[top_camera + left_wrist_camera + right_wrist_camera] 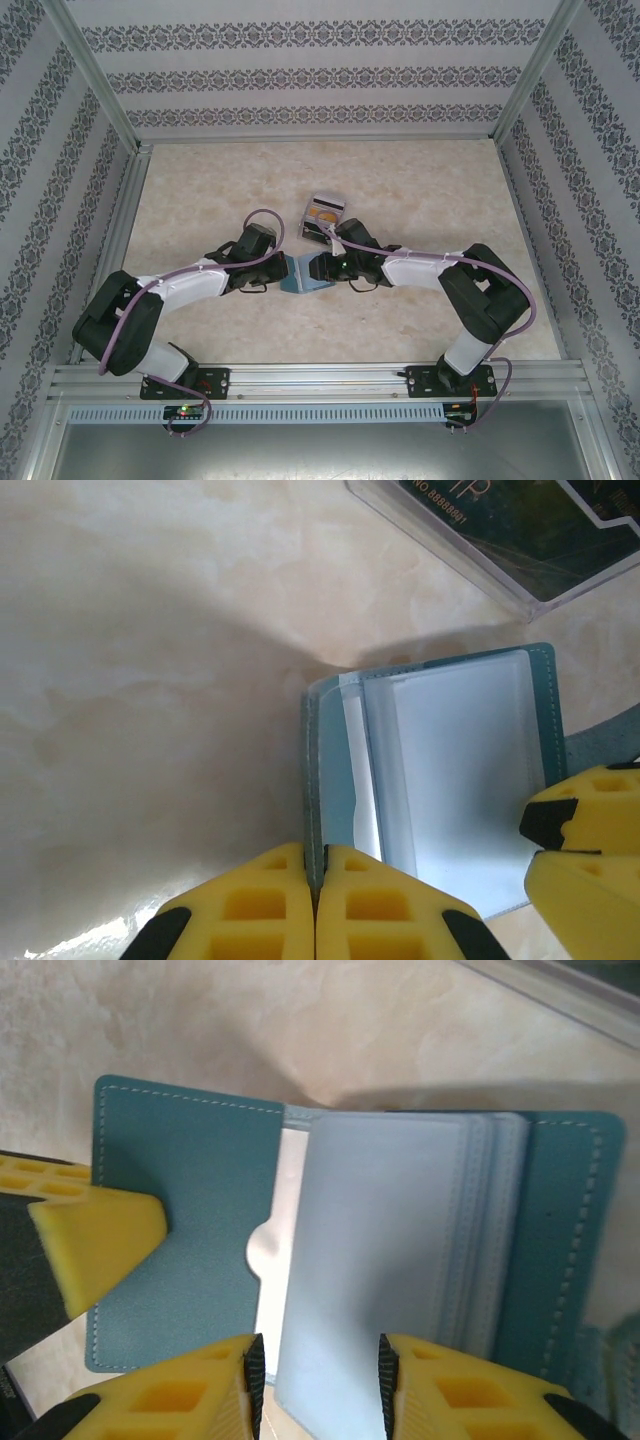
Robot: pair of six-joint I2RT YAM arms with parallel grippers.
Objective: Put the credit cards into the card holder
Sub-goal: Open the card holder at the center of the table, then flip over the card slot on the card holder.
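Wallet (305, 272) lies open at frame centre, left gripper (316, 858) pinching its cover (335, 780), right gripper (318, 1362) spread over a pocket page (380, 1260). Opening step seems underway; next, fetch cards (322, 212) from box (530, 605) above.

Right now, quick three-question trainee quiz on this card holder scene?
1. True or false: the left gripper is shut on the cover of the teal-blue stitched folding card holder.
2. The card holder lies: A) closed, B) open with pale pages showing, C) open but face down.
3. Seen from above, which lies farther from the arm bases: the card holder or the clear plastic box of cards?
Key: 1 true; 2 B; 3 the clear plastic box of cards.
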